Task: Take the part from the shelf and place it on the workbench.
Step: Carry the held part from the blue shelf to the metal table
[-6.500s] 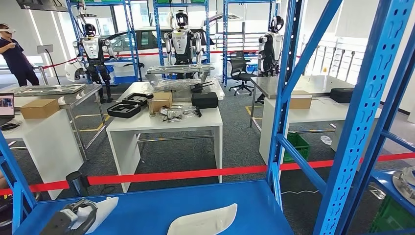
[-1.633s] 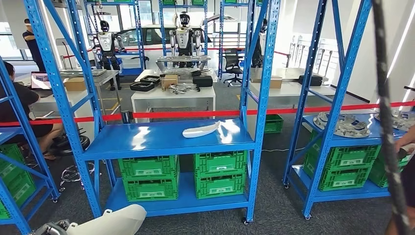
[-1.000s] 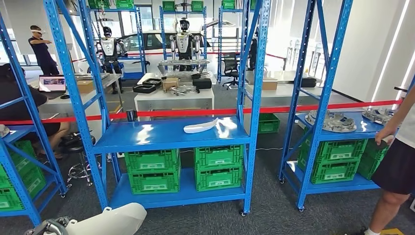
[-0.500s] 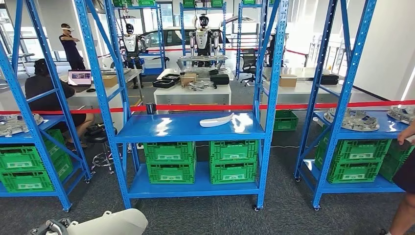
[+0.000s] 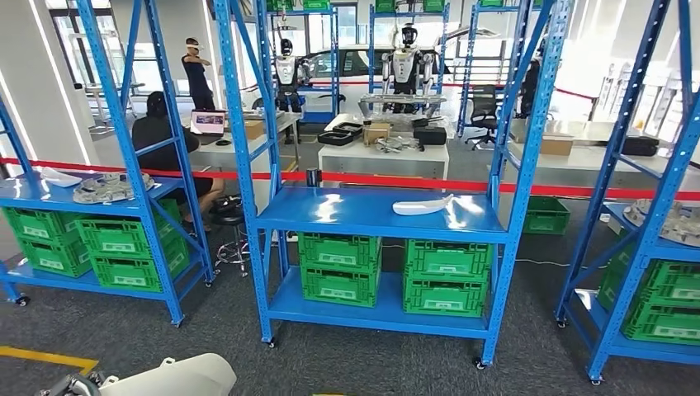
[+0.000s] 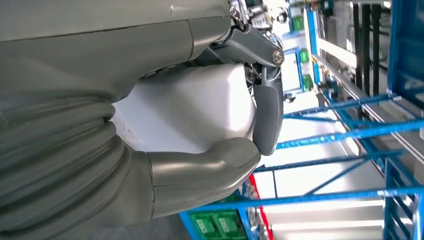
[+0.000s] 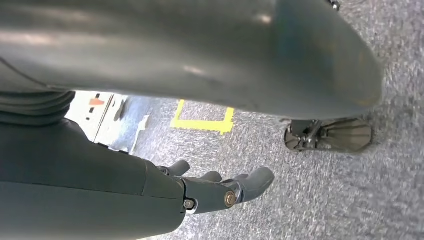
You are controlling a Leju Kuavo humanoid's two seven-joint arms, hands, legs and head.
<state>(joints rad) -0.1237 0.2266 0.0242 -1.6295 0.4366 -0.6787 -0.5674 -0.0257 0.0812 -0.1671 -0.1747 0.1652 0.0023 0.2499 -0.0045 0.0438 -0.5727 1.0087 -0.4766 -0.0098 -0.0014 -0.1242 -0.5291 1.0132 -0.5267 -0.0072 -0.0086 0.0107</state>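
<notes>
The left hand (image 6: 220,130) is grasping the white part (image 6: 190,110), low beside the robot; the right hand (image 7: 220,192) hangs released, it seems; carrying step; next, find the workbench and set it down.

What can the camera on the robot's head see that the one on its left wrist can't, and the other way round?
Only the head view shows the second white part lying on the middle shelf and a seated person. Only the left wrist view shows the left hand up close, thumb and fingers wrapped around the part. Both show the held white part, blue shelving and green crates.
</notes>
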